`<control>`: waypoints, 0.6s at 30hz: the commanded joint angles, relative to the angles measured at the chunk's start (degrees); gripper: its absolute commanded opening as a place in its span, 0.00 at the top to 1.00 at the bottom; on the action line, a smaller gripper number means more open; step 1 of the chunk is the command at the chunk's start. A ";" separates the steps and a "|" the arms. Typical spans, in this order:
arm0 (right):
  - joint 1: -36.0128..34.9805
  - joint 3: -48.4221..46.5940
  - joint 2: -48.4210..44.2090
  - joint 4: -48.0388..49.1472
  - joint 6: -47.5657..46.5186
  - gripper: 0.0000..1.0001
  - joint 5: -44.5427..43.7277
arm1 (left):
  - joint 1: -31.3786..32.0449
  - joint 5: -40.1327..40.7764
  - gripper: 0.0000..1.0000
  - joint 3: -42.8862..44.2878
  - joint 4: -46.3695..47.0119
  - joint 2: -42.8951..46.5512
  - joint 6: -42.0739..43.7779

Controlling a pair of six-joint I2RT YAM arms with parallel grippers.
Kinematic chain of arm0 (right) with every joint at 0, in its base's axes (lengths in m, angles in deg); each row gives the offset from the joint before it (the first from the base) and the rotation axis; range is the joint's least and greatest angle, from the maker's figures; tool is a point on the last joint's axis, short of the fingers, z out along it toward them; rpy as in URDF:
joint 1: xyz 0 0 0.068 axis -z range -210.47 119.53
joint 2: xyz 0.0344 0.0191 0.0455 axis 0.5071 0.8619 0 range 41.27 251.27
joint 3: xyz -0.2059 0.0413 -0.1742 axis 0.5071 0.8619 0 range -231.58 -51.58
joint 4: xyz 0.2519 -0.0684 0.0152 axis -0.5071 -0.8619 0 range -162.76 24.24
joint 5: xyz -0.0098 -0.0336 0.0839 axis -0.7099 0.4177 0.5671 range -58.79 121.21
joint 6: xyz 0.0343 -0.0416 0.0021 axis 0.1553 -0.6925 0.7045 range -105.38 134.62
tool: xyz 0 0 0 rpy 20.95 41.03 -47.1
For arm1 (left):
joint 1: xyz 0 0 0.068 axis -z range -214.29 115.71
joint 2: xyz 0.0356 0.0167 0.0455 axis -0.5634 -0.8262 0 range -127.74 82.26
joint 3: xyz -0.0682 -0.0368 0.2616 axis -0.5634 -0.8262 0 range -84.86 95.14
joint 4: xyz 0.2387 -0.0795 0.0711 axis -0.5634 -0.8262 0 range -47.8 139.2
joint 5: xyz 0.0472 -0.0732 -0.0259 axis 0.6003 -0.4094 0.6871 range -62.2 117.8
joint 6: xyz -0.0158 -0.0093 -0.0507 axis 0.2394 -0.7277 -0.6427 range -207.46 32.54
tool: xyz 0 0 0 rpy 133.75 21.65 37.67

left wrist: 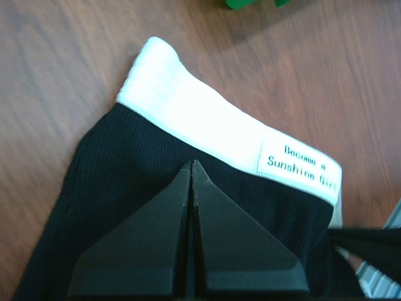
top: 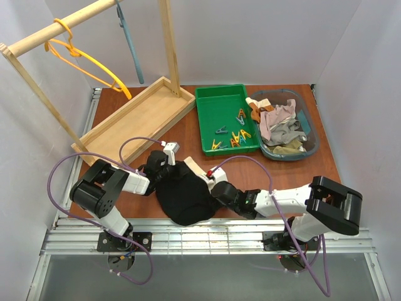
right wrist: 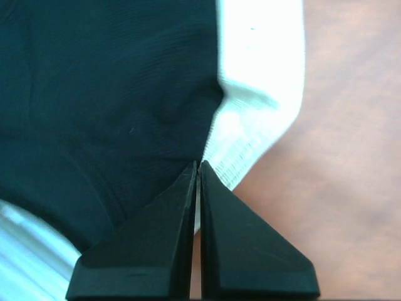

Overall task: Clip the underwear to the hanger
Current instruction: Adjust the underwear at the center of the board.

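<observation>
The underwear (top: pixel 182 200) lies as a black heap on the brown table between my two arms, its white waistband (left wrist: pixel 188 119) turned to the far side. My left gripper (top: pixel 168 170) is shut, its tips (left wrist: pixel 192 163) on the black cloth just below the waistband. At the waistband's end, where white meets black, my right gripper (top: pixel 202 178) is shut, and the cloth (right wrist: pixel 94 94) bunches toward its tips (right wrist: pixel 197 164). The yellow-orange hanger (top: pixel 88 63) hangs on the wooden rail at the far left, away from both grippers.
A green tray (top: pixel 207 119) holding several clothespins (top: pixel 233 136) stands behind the underwear. Right of it is a grey bin (top: pixel 313 135) of mixed clothes. The wooden rack (top: pixel 135 119) fills the far left, with a grey-blue hanger (top: pixel 131 47) on its rail.
</observation>
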 commanded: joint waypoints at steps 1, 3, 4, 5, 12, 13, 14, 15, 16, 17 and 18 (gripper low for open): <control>4.06 2.12 -1.02 -6.44 0.72 0.99 -2.98 | 0.16 5.98 1.00 -1.28 -3.96 2.19 -0.69; 7.23 2.29 -1.29 -6.35 -0.33 0.99 -2.28 | 0.16 9.67 1.00 -2.25 -4.76 4.81 -1.22; 8.11 2.03 -1.03 -6.00 -0.78 0.99 -2.10 | 0.16 10.73 1.00 -3.30 -4.93 5.62 -1.48; 10.03 1.95 -0.59 -5.82 -1.22 0.99 -2.10 | 0.16 11.95 1.00 -4.01 -4.76 6.67 -1.74; 17.25 -1.83 5.38 -1.61 -5.08 0.99 -2.10 | 0.86 13.10 1.00 -10.33 -1.07 11.24 -5.70; 17.78 -2.53 6.35 -1.25 -5.70 0.99 -2.54 | 0.95 13.37 1.00 -11.04 -0.63 11.68 -6.40; 18.74 -4.28 8.27 -1.16 -6.75 0.99 -2.98 | 1.30 13.63 1.00 -12.35 0.42 12.47 -6.75; 19.10 -5.17 9.16 -1.16 -7.37 0.99 -3.76 | 1.48 13.90 1.00 -12.80 0.86 12.65 -7.02; 19.54 -6.04 9.87 -1.16 -7.90 0.99 -4.03 | 1.74 14.16 1.00 -13.15 1.22 12.74 -7.28; 20.41 -6.84 11.27 -1.08 -8.94 0.99 -4.38 | 2.00 14.34 1.00 -13.50 1.48 12.74 -7.46; 20.77 -8.32 11.80 -1.16 -9.48 0.99 -4.91 | 2.18 14.86 1.00 -13.85 1.48 12.66 -7.55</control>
